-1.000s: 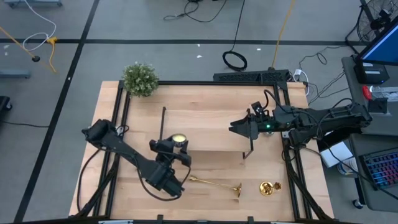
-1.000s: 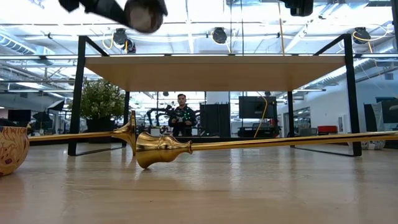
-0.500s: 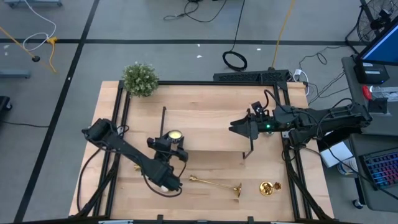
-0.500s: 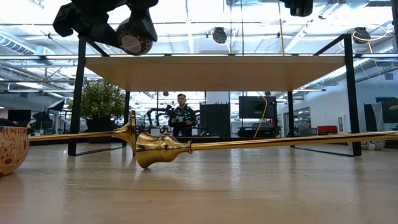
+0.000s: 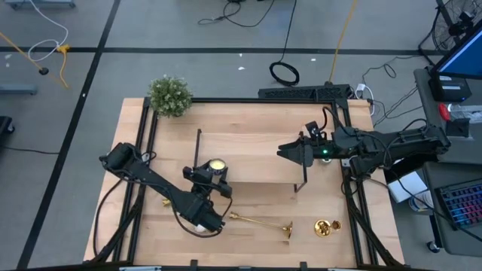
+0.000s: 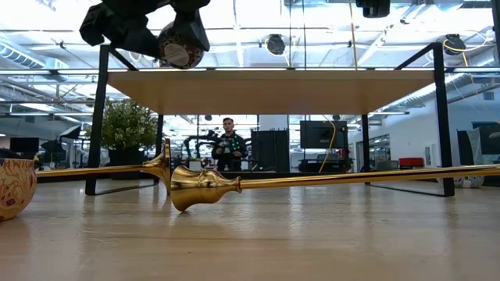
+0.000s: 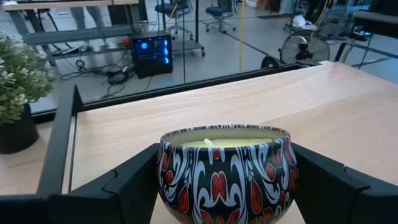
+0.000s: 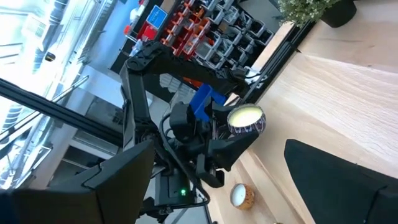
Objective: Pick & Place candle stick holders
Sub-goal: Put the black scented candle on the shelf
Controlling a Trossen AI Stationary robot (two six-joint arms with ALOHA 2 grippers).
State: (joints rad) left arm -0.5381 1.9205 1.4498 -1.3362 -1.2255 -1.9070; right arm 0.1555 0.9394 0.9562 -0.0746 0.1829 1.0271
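Note:
My left gripper [image 5: 216,172] is shut on a round candle bowl [image 7: 227,174], patterned red, black and white with yellowish wax. It hangs high over the left end of the wooden shelf [image 5: 248,181] and also shows in the low view [image 6: 181,43]. One gold candlestick [image 5: 260,222] lies on its side on the table near the front edge. The low view shows two lying candlesticks: one with a flared base [image 6: 201,187], and another behind it [image 6: 160,166]. My right gripper [image 5: 288,153] is open and empty over the shelf's right end. My left gripper pinches the candle bowl by its two opposite side walls [image 7: 166,186], one finger [image 7: 118,190] on each side. The fingers lie about level and come from the table's near left. The bowl sits upright, wax up, lifted clear of shelf and table.
A potted plant [image 5: 169,95] stands at the far left corner. Small round gold pieces sit near the front right; the low view [image 6: 14,187] shows a patterned bowl at the left. The shelf's black wire frame [image 6: 98,117] stands on the table. A person [image 6: 227,144] stands far behind.
My left gripper has come down a little with the candle bowl, which stays upright in the fingers and clear of the shelf.

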